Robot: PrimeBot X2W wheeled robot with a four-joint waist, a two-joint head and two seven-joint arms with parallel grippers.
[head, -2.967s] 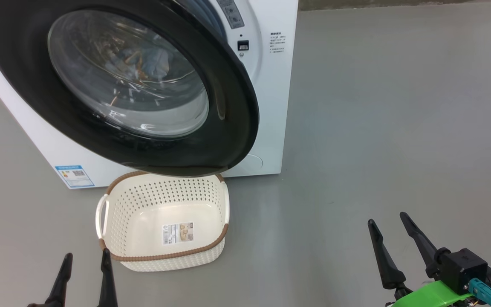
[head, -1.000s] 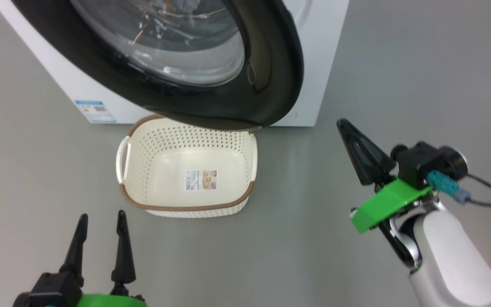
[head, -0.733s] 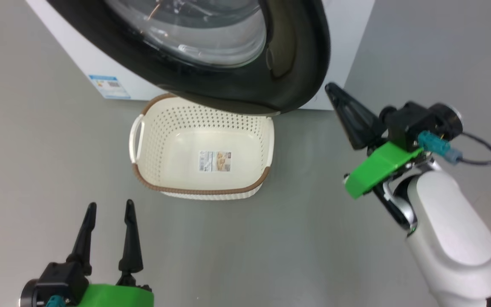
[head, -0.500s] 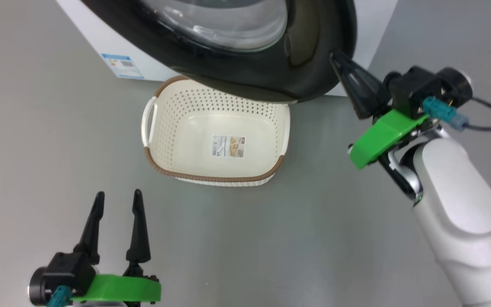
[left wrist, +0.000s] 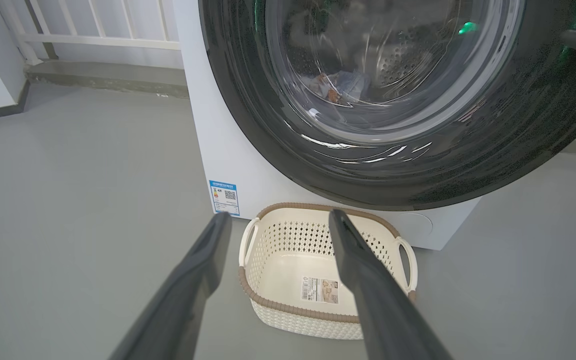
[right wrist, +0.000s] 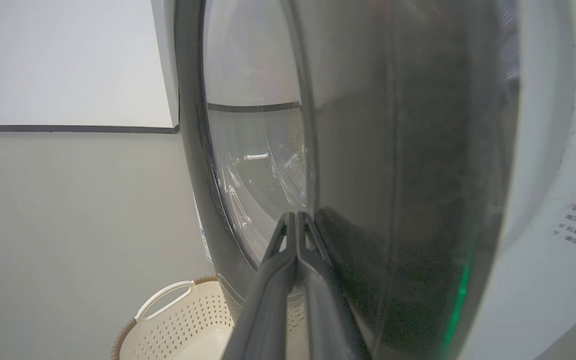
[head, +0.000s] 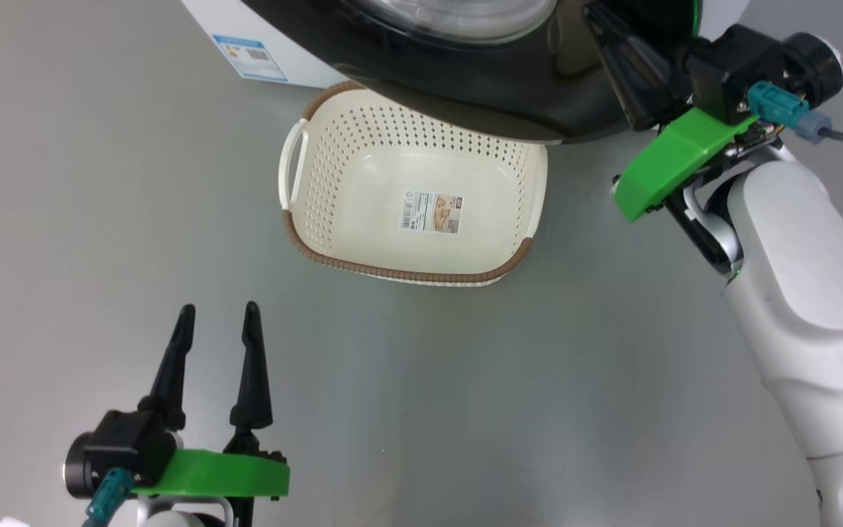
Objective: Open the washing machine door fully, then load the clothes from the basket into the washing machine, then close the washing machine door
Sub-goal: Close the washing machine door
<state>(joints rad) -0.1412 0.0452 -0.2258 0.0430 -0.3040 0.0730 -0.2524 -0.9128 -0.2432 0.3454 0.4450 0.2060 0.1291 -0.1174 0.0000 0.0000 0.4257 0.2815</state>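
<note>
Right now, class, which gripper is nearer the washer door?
Right. The right gripper, fingers shut, sits against or beside the rim of the door. The left gripper, fingers open, hangs over the floor short of the basket, clear of the door.

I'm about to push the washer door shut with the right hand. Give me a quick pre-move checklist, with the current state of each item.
1. The basket is emptied: ok, only its label sticker is inside.
2. The clothes are in the washing machine: ok, seen through the washing machine door.
3. Door shut: not ok, it stands ajar, overhanging the basket's far rim.
4. The right hand is shut for pushing: ok, fingers together.
5. Right hand touching the door: cannot tell; its fingertips lie right beside the outer face.
6. The left hand is out of the door's path: ok, open over the floor, on the basket's near side.
</note>
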